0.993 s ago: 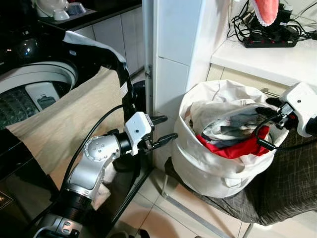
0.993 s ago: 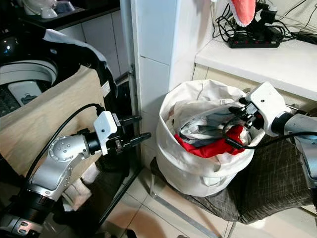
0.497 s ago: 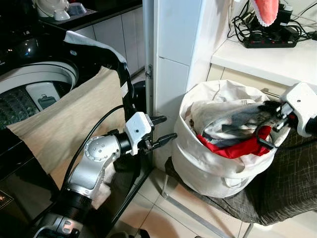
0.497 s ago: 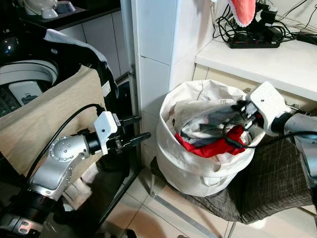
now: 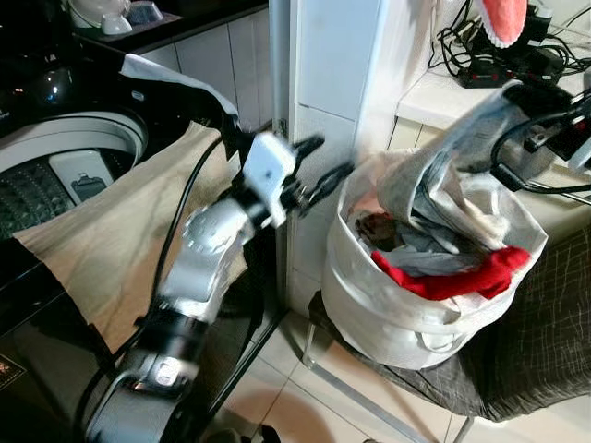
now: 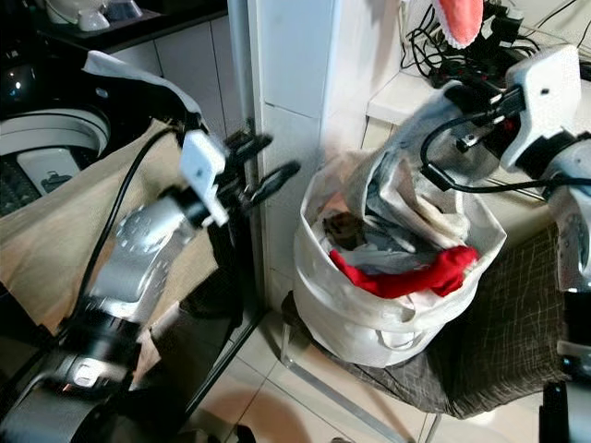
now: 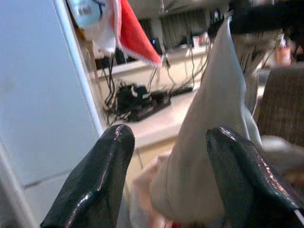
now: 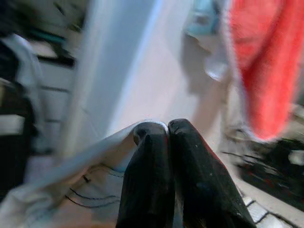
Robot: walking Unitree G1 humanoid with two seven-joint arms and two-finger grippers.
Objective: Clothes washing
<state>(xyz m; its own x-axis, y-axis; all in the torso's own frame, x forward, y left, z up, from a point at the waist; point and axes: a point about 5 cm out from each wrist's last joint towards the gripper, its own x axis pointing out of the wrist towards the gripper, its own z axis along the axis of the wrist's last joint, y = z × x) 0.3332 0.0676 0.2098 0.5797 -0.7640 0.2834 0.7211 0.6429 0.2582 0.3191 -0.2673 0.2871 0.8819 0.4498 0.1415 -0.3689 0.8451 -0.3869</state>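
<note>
Right of frame, above the white laundry bag (image 5: 406, 305), a limp grey-white garment (image 5: 462, 138) is pinched by the closed right gripper (image 8: 167, 130); the left gripper (image 5: 321, 164) is spread, empty.

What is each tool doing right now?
Left tool: open, empty, raised beside the white fabric laundry bag.
Right tool: shut on the pale grey-white garment.

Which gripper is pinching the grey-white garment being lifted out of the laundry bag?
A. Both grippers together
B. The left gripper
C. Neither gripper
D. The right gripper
D. The right gripper is shut on the grey-white garment above the white laundry bag, while the left gripper hangs open beside the bag, gripping nothing.
</note>
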